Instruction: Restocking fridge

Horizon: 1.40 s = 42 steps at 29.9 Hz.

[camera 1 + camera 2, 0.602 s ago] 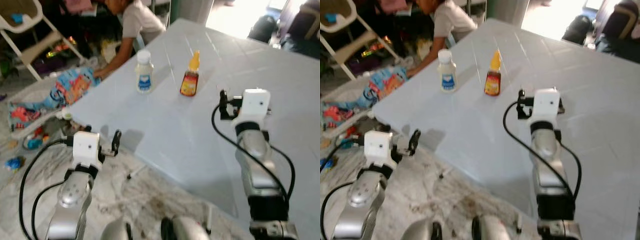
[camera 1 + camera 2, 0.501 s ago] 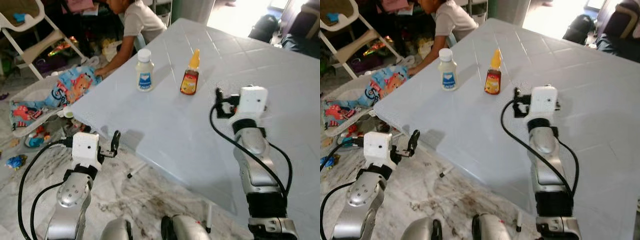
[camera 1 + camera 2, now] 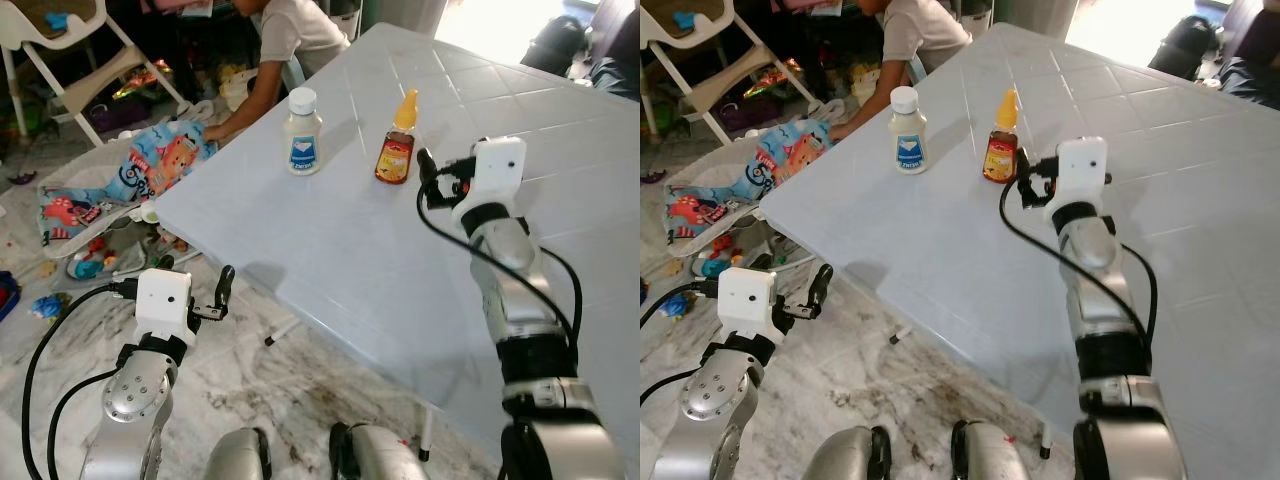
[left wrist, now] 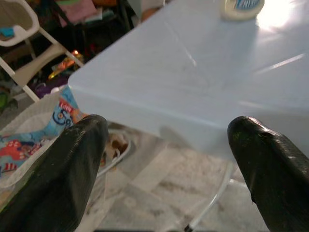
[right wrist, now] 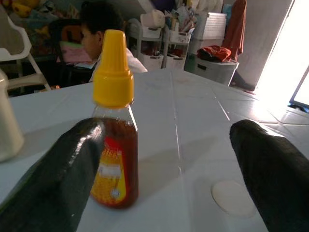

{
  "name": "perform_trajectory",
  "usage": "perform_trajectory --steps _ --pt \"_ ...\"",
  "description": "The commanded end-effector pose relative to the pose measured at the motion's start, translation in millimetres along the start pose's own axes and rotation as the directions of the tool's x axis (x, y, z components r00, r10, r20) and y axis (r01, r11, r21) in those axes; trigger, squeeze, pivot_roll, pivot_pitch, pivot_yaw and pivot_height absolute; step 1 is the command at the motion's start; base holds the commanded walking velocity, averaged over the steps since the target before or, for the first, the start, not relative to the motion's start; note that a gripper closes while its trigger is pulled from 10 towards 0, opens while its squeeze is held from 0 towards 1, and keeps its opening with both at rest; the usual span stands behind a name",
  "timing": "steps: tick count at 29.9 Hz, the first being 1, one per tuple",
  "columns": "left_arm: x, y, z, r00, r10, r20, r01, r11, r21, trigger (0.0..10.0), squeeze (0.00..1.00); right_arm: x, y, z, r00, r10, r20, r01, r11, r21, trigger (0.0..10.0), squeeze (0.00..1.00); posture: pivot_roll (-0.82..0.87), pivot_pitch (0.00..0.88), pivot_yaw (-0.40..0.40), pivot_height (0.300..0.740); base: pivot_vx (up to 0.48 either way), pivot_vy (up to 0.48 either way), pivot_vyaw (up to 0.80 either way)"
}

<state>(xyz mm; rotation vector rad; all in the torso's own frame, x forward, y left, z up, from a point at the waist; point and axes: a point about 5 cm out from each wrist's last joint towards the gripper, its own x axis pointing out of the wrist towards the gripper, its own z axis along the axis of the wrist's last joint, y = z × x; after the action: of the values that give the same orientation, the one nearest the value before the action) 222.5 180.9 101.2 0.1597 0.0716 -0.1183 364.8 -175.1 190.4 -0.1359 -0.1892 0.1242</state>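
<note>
Right tool (image 3: 1025, 182) spread apart, level just beside honey bottle (image 3: 1002, 150) for a side grasp. Left tool (image 3: 222, 295) apart, idle just off surface (image 3: 330, 250) edge.

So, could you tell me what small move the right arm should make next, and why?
Probably ease the right gripper forward and slightly left so its open fingers straddle the yellow-capped sauce bottle. The bottle stands upright on the table just ahead of the fingertips, nearer one finger than centred.

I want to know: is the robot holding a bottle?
No, nothing is held. The right gripper is open near the honey bottle; the left gripper is open, empty.
</note>
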Motion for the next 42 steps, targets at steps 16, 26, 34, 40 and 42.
perform_trajectory --steps 16,26,34,40,42 --pt "-17.9 11.3 5.3 0.999 -0.009 -0.047 0.011 0.999 0.048 10.0 0.0 29.7 6.9 15.2 0.993 0.098 0.061 -0.095 0.994 -0.055 10.0 0.0 0.12 0.25 0.042 0.74 0.0 0.0 0.0" --pt "-15.8 7.5 4.1 0.999 -0.01 -0.053 0.012 0.999 0.037 10.0 0.0 39.5 -1.5 27.8 0.988 0.134 0.083 -0.124 0.986 -0.111 0.0 0.0 0.11 0.241 0.029 0.74 0.0 0.0 0.0" --pt "-15.9 7.3 4.0 0.999 0.001 -0.052 0.0 0.999 0.034 10.0 0.0 41.7 1.5 24.2 0.983 0.168 0.07 -0.16 0.981 -0.107 0.0 0.0 0.11 0.238 0.023 0.74 0.0 0.0 0.0" --pt "-15.5 7.8 4.4 0.999 0.006 -0.052 -0.004 0.999 0.035 10.0 0.0 42.9 4.4 24.3 0.98 0.186 0.073 -0.178 0.979 -0.101 0.0 0.0 0.11 0.237 0.02 0.74 0.0 0.0 0.0" --pt "-15.8 7.7 4.3 0.999 0.008 -0.052 -0.006 0.999 0.036 10.0 0.0 43.0 4.8 24.0 0.979 0.189 0.073 -0.181 0.978 -0.102 0.0 0.0 0.11 0.238 0.018 0.74 0.0 0.0 0.0"
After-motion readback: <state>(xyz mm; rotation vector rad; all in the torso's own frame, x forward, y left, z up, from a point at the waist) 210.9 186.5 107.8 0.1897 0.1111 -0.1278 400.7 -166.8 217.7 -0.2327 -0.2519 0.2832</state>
